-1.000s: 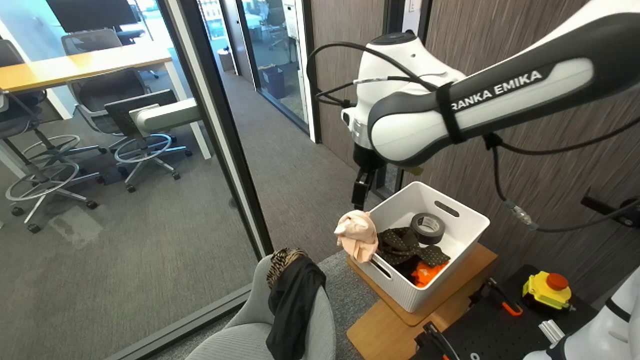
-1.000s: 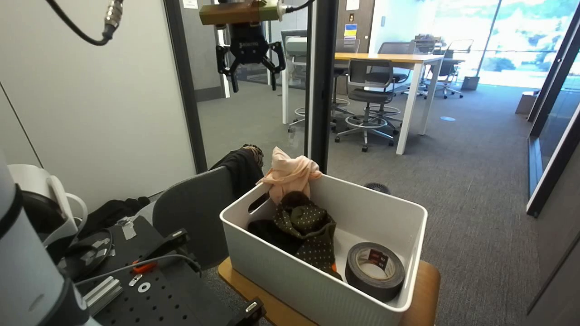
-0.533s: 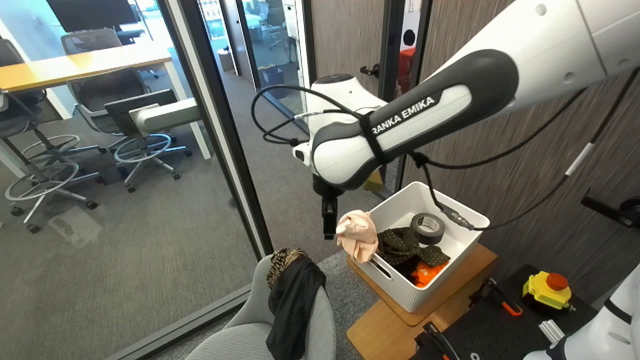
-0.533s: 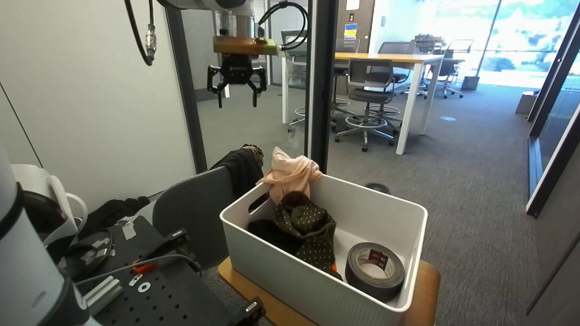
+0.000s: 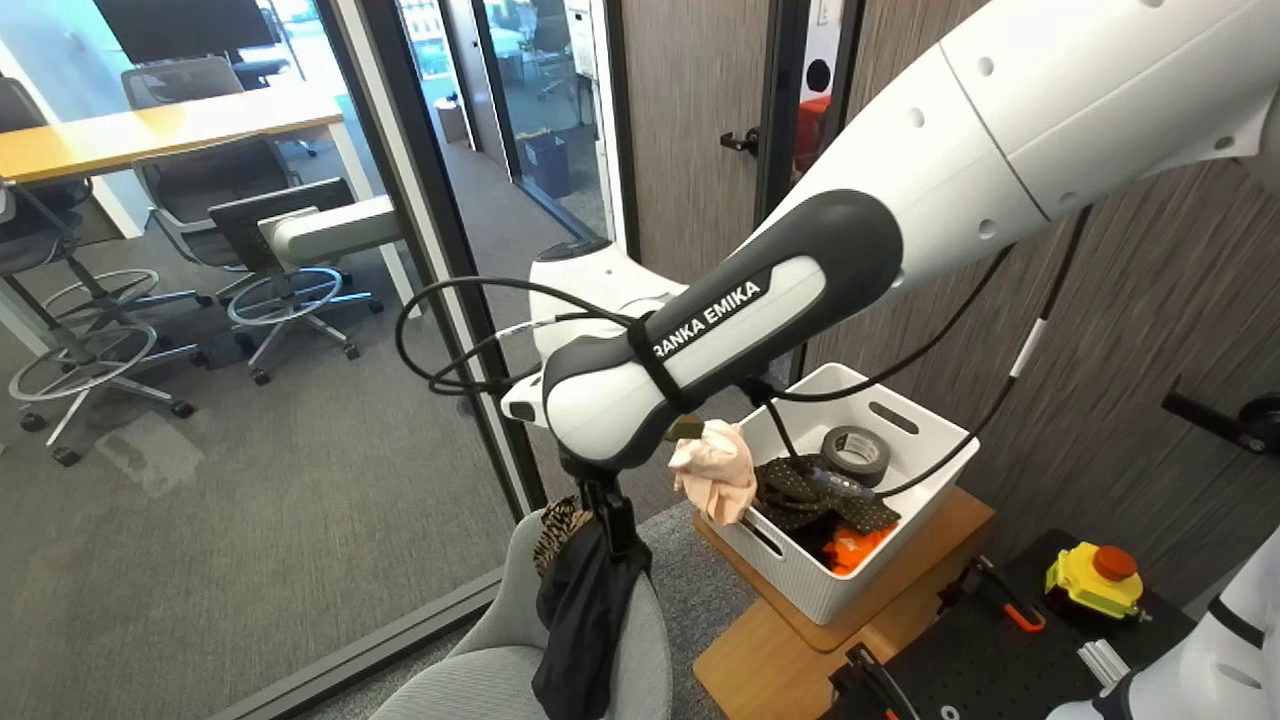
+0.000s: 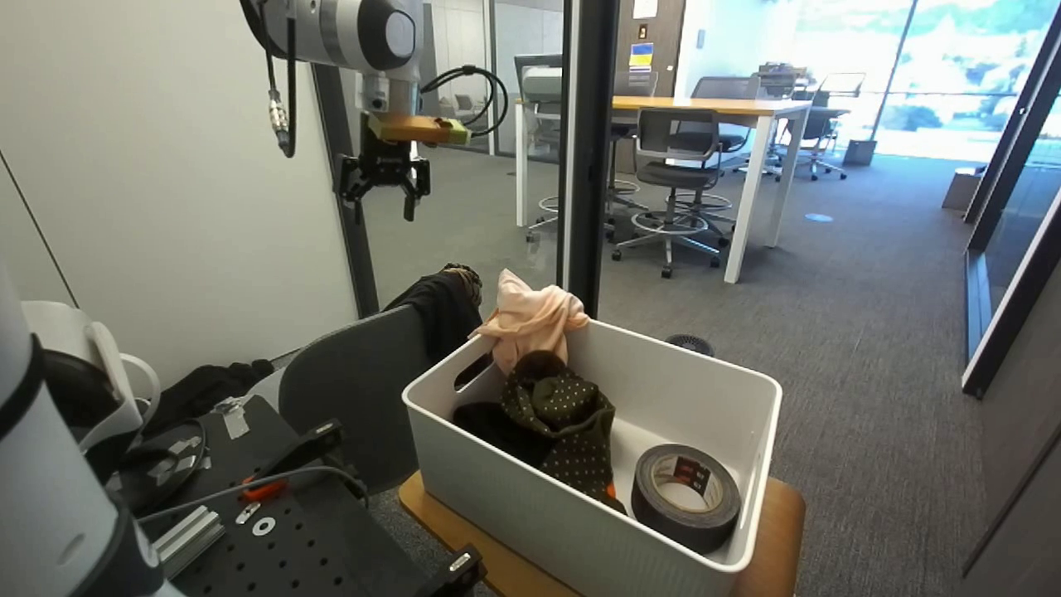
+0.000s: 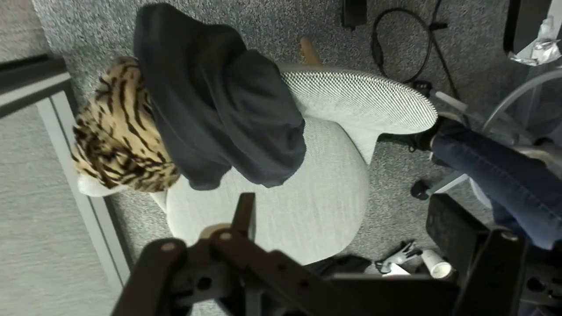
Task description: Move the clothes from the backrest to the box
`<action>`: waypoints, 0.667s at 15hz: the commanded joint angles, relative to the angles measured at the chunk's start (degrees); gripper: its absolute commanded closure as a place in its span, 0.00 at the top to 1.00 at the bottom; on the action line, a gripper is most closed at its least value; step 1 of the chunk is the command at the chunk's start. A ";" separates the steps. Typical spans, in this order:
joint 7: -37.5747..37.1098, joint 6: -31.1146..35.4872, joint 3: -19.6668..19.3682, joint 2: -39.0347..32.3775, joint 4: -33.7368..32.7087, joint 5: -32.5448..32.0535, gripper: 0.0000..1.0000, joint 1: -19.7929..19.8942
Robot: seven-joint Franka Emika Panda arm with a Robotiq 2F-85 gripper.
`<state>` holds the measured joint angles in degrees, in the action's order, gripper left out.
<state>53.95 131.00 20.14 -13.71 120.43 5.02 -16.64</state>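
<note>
A black cloth (image 5: 585, 620) hangs over the grey chair's backrest (image 5: 648, 650), beside a tiger-print cloth (image 5: 557, 530). Both show in the wrist view, black (image 7: 219, 96) and tiger-print (image 7: 127, 131), left of and beyond the fingers. My gripper (image 6: 384, 215) is open and empty, in the air above the backrest; the wrist view shows its fingers (image 7: 342, 199) wide apart over the seat. The white box (image 6: 514, 506) holds a dark dotted cloth (image 6: 572, 414), an orange item (image 5: 855, 548) and a tape roll (image 6: 688, 497). A pink cloth (image 6: 535, 319) drapes over its rim.
The box stands on a wooden stool (image 5: 740, 660). A glass wall's dark frame (image 5: 440, 240) rises close behind the chair. A black perforated table (image 6: 282, 547) with clamps and a yellow-red button (image 5: 1095, 582) are near the robot base. A person's leg (image 7: 496, 171) shows beside the chair.
My gripper has moved from beyond the box to above the chair's backrest and come lower. It has stayed open. The cloths, box and chair have not moved.
</note>
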 commanded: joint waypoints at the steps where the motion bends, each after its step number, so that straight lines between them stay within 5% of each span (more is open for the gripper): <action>1: 8.09 -0.52 3.08 -4.42 -2.93 -0.38 1.00 -0.25; 5: 16.46 -0.39 5.18 -9.72 -4.74 -2.06 1.00 -0.86; 10: 15.89 -0.40 3.67 -18.05 -10.46 -8.10 1.00 -3.46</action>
<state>69.43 131.08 24.91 -26.09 115.87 0.09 -18.56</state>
